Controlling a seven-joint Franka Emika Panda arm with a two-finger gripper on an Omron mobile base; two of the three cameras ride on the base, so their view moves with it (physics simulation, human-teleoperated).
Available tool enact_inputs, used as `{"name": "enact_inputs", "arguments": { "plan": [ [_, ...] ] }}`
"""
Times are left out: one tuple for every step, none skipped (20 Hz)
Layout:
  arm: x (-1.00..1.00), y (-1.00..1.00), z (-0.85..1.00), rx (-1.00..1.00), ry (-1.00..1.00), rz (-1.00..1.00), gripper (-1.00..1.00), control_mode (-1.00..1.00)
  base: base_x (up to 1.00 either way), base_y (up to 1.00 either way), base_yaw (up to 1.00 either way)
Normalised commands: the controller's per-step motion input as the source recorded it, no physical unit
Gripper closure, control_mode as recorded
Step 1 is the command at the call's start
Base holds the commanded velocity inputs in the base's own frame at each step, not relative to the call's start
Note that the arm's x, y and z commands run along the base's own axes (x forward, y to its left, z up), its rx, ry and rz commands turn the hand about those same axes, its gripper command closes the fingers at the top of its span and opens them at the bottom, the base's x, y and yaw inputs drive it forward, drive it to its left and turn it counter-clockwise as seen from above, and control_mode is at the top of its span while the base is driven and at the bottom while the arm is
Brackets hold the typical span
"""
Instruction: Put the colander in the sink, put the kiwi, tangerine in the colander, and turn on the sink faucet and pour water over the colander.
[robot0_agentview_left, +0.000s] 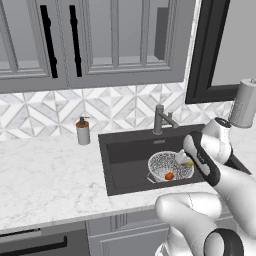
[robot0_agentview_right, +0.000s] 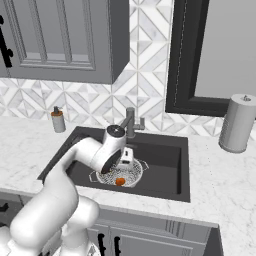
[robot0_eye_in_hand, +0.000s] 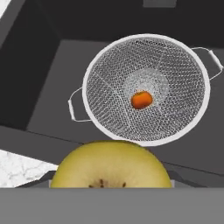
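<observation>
Open room above the sink, mostly clear along the back rim

The colander (robot0_eye_in_hand: 146, 89) sits on the floor of the sink (robot0_agentview_left: 127, 165), its wide mouth open from above, with the tangerine (robot0_eye_in_hand: 141, 99) resting at the centre of the bowl and mesh bare all round it. The kiwi (robot0_eye_in_hand: 111, 165) hangs in the jaws above the colander's near rim. The sink faucet (robot0_agentview_left: 161, 120) stands at the back edge just behind the colander. A soap bottle (robot0_agentview_left: 82, 131) stands well apart on the table (robot0_agentview_left: 45, 175) to the left, and a paper towel roll (robot0_agentview_right: 237, 123) to the right.
</observation>
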Motion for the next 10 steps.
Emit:
{"name": "enact_inputs", "arguments": {
  "plan": [
    [0.01, -0.68, -0.09, 0.07, -0.09, 0.05, 1.0, -1.0, 0.0, 0.0, 0.0],
    [0.08, -0.64, -0.1, 0.09, -0.02, 0.03, 1.0, -1.0, 0.0, 0.0, 0.0],
    [0.22, -0.52, -0.09, 0.13, 0.0, 0.0, 1.0, -1.0, 0.0, 0.0, 0.0],
    [0.4, -0.41, -0.09, 0.14, 0.0, 0.0, 1.0, -1.0, 0.0, 0.0, 0.0],
    [0.45, -0.43, -0.06, 0.13, 0.0, 0.0, 1.0, -1.0, 0.0, 0.0, 0.0],
    [0.53, -0.48, -0.06, 0.15, 0.0, 0.0, 1.0, -1.0, 0.0, 0.0, 0.0],
    [0.59, -0.52, -0.03, 0.15, 0.0, 0.0, 1.0, -1.0, 0.0, 0.0, 0.0],
    [0.55, -0.49, 0.0, 0.14, 0.0, 0.0, 1.0, -1.0, 0.0, 0.0, 0.0],
    [0.57, -0.47, 0.0, 0.13, 0.0, 0.0, 1.0, -1.0, 0.0, 0.0, 0.0],
    [0.6, -0.38, 0.0, 0.11, 0.06, 0.01, 1.0, -1.0, 0.0, 0.0, 0.0]
  ]
}}
